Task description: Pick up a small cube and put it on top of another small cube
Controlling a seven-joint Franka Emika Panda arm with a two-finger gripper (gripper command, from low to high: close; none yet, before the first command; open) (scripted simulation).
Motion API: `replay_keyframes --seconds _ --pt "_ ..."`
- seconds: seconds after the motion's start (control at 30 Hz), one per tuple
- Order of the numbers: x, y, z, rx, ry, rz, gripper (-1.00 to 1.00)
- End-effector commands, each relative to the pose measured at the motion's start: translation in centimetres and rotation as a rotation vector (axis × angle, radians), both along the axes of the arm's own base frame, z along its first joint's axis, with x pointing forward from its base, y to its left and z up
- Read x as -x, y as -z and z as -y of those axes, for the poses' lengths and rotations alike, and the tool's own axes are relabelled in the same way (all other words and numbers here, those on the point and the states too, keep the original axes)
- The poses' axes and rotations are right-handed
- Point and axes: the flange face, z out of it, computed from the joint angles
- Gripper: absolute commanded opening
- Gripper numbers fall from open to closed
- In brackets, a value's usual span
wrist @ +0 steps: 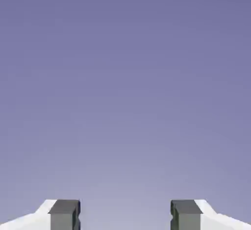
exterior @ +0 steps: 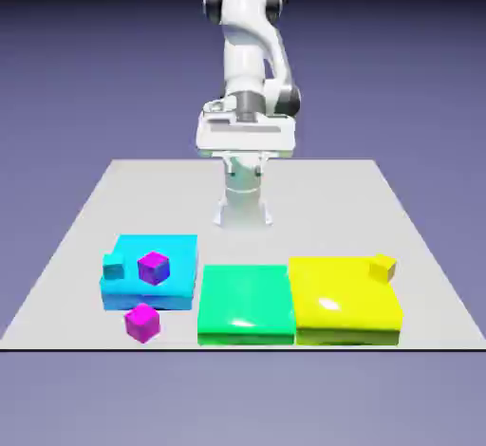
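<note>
Grey table, unlabelled cubes, empty hand

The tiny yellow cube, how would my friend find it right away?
Start at the big yellow block, at the exterior view's right end of the row. The tiny yellow cube sits on top, at its far right corner. It is the only small yellow cube; the others are magenta, purple and teal.

Three flat blocks in a row — cyan, green, yellow — apparently touching.

Exterior view high, facing arm across table, hand view showing only backdrop, nothing shared
</note>
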Motion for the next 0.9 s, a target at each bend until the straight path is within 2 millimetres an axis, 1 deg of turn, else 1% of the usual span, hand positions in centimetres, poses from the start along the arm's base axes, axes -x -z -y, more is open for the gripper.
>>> replay_keyframes --seconds 0.0,0.1,0.23,0.43,0.63,0.87 --pt "-0.8 0.7 0.3 0.012 -0.017 -0.036 0.0" --pt "-3.3 2.9 1.3 0.052 -0.069 -0.142 0.0" --pt "-6.2 6.3 2.8 0.11 -0.141 -0.286 0.0" --pt "-9.8 12.1 5.4 0.208 -0.255 -0.503 0.0" --pt "-12.3 18.0 8.4 0.319 -0.374 -0.726 0.0" --pt "-14.1 24.0 12.3 0.461 -0.513 -0.995 0.0"
